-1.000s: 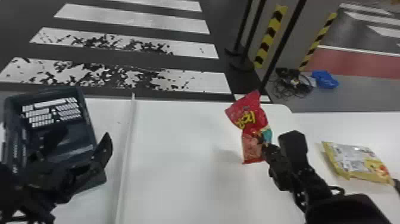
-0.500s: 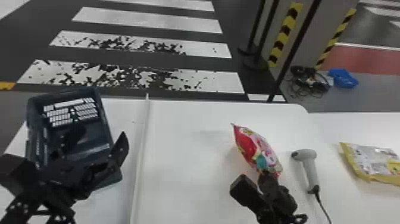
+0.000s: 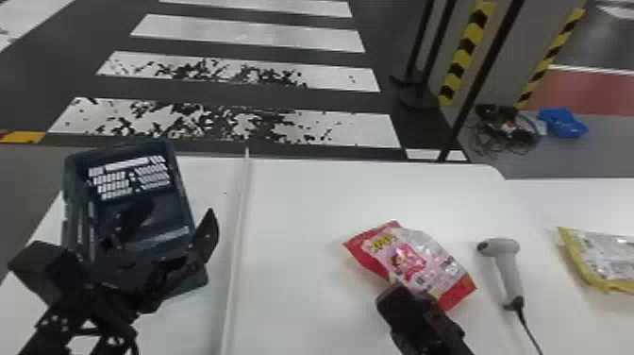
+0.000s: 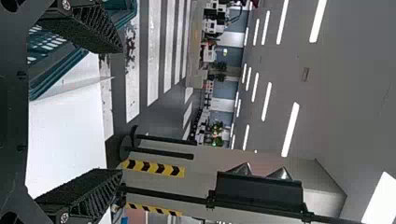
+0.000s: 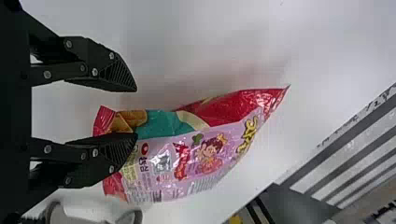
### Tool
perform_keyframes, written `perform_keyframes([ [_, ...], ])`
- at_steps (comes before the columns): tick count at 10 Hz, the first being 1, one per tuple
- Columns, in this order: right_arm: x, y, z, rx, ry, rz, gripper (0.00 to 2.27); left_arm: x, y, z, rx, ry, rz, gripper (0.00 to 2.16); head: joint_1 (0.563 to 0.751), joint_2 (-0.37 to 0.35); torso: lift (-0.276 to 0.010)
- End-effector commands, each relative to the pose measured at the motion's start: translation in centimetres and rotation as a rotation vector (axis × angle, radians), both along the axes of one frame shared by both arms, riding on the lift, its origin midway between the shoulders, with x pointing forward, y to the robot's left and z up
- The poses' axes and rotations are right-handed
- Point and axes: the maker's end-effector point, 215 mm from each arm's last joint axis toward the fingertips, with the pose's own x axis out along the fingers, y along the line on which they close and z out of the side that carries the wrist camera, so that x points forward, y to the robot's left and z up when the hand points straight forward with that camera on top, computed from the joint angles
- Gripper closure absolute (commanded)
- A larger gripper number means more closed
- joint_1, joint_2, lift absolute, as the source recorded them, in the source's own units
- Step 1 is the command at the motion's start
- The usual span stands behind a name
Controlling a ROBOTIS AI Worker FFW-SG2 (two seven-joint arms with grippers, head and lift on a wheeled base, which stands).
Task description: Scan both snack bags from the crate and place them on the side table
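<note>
Red snack bag (image 3: 415, 257): seems to rest on the white table (image 3: 292, 236), at 12 o'clock from my right gripper (image 5: 135, 112)
Bag's long axis: 10 to 4 o'clock in my head view
Right jaws: well parted, gripping nothing; one finger overlaps the bag, the other sits off it
Left gripper (image 4: 121, 109): wide, empty, farther off toward 9 o'clock
My call: centre over the bag first

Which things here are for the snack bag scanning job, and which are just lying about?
For the job:
- red and pink snack bag
- yellow-edged snack bag
- handheld scanner
- dark crate

Just lying about, on the floor behind:
- tangled black cables
- blue container
</note>
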Motion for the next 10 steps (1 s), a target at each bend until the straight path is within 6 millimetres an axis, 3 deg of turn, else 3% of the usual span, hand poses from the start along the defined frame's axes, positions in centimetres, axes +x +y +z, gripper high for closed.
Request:
perform_keyframes([
  [1, -0.7, 2.8, 1.1, 0.307, 0.076, -0.054, 0.05, 0.0, 0.0, 0.0, -0.001, 0.0, 0.0, 0.08, 0.695, -0.106, -0.095],
  [3, 0.4, 5.3, 5.2, 0.707, 0.1, -0.094, 0.05, -0.1, 0.0, -0.2, -0.001, 0.004, 0.0, 0.08, 0.695, -0.049, -0.095],
  [4, 1.7, 4.5, 7.6, 0.831, 0.065, -0.114, 0.05, -0.2, 0.0, -0.2, -0.001, 0.004, 0.0, 0.08, 0.695, -0.022, -0.095],
  [7, 4.8, -1.0, 11.3, 0.95, -0.084, -0.181, 0.13, -0.2, 0.0, -0.3, -0.001, 0.006, 0.0, 0.08, 0.695, -0.046, -0.095],
  [8, 5.5, -2.3, 12.0, 0.984, -0.124, -0.183, 0.5, -0.2, -0.1, -0.3, -0.002, 0.006, -0.002, 0.08, 0.695, -0.071, -0.095],
  [10, 6.0, -3.1, 11.3, 0.998, -0.141, -0.202, 2.26, -0.2, -0.2, -0.3, -0.004, 0.007, -0.002, 0.08, 0.695, -0.114, -0.095],
])
